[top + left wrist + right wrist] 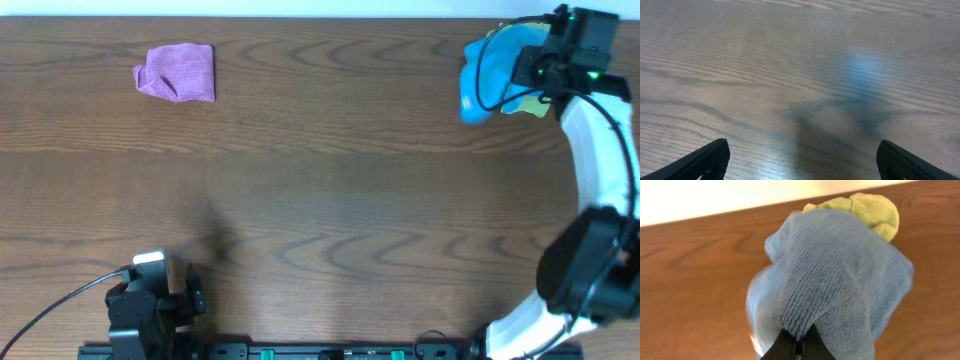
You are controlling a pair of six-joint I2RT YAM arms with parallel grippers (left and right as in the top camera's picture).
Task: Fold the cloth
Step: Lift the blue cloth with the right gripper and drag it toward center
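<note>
Holding: the right gripper (797,349) has its fingers pressed together on a fold of the blue cloth (840,290), which is bunched up at the far right of the table (320,200).
Left gripper (801,162): fingers are spread wide with nothing between them, over bare wood at the near left.
Done: 1 purple cloth (178,72) lies at the far left and looks folded.
Left: the blue cloth seems not folded yet; I judge it must first be laid flat.
Edges: the far table edge is close behind the blue cloth, and a green cloth (875,210) touches it there.
Room: the middle of the table shows only wood, so there is wide space for spreading.
</note>
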